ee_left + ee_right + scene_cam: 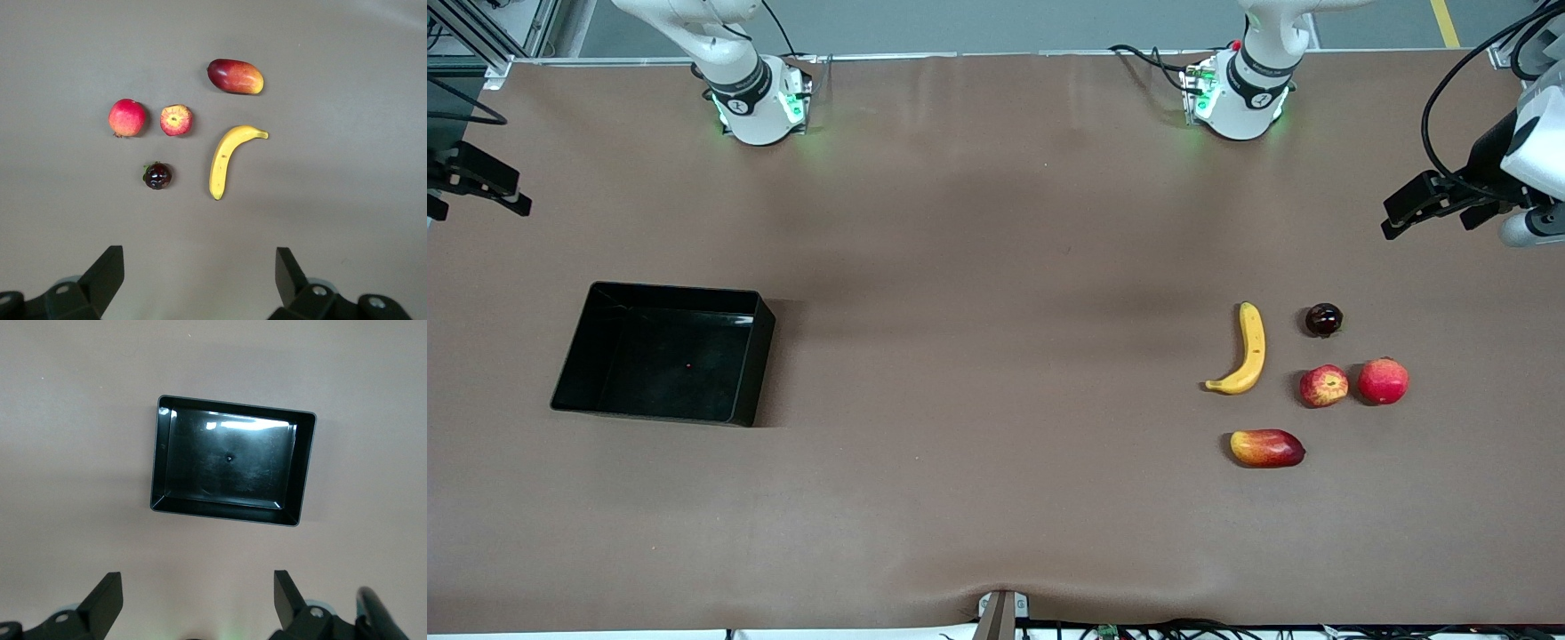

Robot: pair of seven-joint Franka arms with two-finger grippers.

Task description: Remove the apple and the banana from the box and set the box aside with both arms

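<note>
A curved yellow banana (1247,351) (227,157) and a small red apple with yellow patches (1323,386) (176,120) lie toward the left arm's end of the table. The black box (754,373) (223,509) sits toward the right arm's end with nothing in it. My left gripper (1427,209) (200,267) hangs open high over the table's edge at the left arm's end, holding nothing. My right gripper (480,191) (198,590) hangs open high over the edge at the right arm's end, holding nothing.
A red pomegranate (1383,380) (127,117) lies beside the small apple. A red-yellow mango (1267,448) (235,76) lies nearer the front camera than the banana. A small dark round fruit (1324,319) (157,175) lies farther back. Brown tabletop spreads between box and fruits.
</note>
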